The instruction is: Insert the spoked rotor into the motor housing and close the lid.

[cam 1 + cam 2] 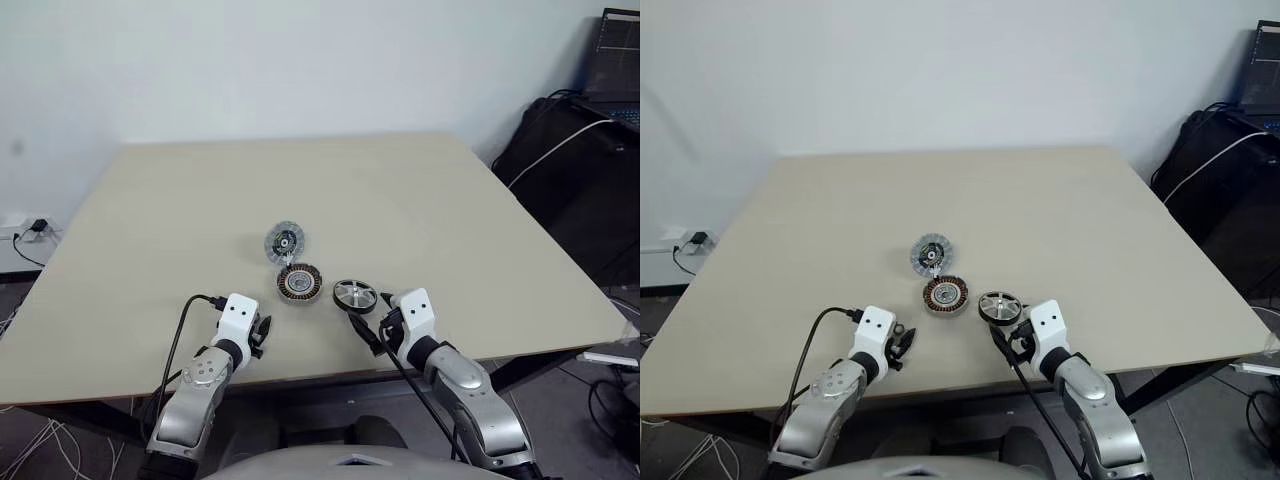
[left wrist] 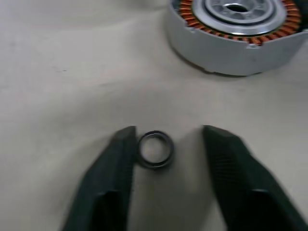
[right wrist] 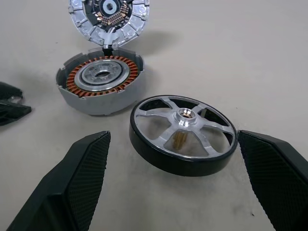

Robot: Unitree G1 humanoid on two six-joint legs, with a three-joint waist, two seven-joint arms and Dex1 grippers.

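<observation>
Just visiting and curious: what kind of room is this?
Probably an office or lab workroom: a plain table before a bare wall, a laptop at the side, and cables on the floor.

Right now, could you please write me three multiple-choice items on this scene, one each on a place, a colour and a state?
1. Where does the small ring lie?
A. inside the motor housing
B. on the table between the left end effector's fingers
C. on top of the lid

2. What colour are the windings in the motor housing?
A. blue
B. green
C. reddish copper

3. How does the right end effector stand to the spoked rotor?
A. open, a finger on either side, not touching
C. holding it above the table
B. shut beside it

Answers: 1 B, the left wrist view shows the ring on the table between the left end effector's black fingers. 2 C, a copper ring surrounds the silver centre. 3 A, the right wrist view shows gaps between the fingers and the rim.
</observation>
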